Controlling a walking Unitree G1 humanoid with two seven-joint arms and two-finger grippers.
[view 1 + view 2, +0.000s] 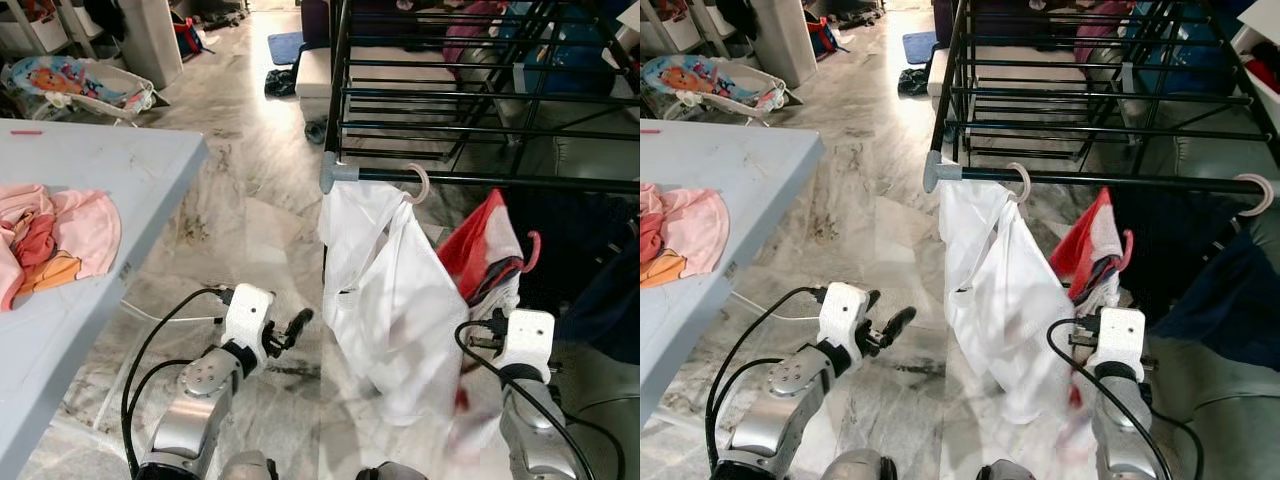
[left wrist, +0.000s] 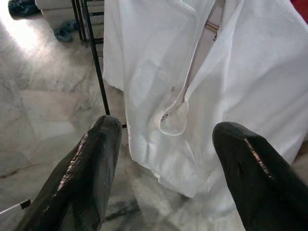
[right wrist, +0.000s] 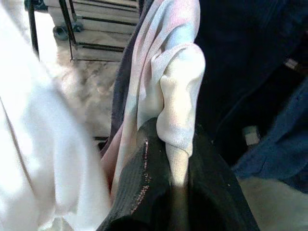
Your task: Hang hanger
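A white shirt [image 1: 385,300] hangs from a pale hanger hook [image 1: 418,183] on the front rail [image 1: 500,180] of a black drying rack. Just right of it, a red hanger hook [image 1: 533,252] sits below the rail, apart from it, with a red and white garment [image 1: 480,250] draped on it. My right gripper [image 3: 175,159] is shut on a fold of that garment. My left gripper [image 1: 292,328] is open, low and left of the white shirt [image 2: 192,72], holding nothing.
A grey table [image 1: 100,160] with pink clothes [image 1: 50,235] stands at the left. A dark blue garment [image 1: 1210,290] hangs from another pale hook [image 1: 1255,190] at the right. Marble floor [image 1: 250,220] lies between table and rack; a baby bouncer [image 1: 80,85] sits far left.
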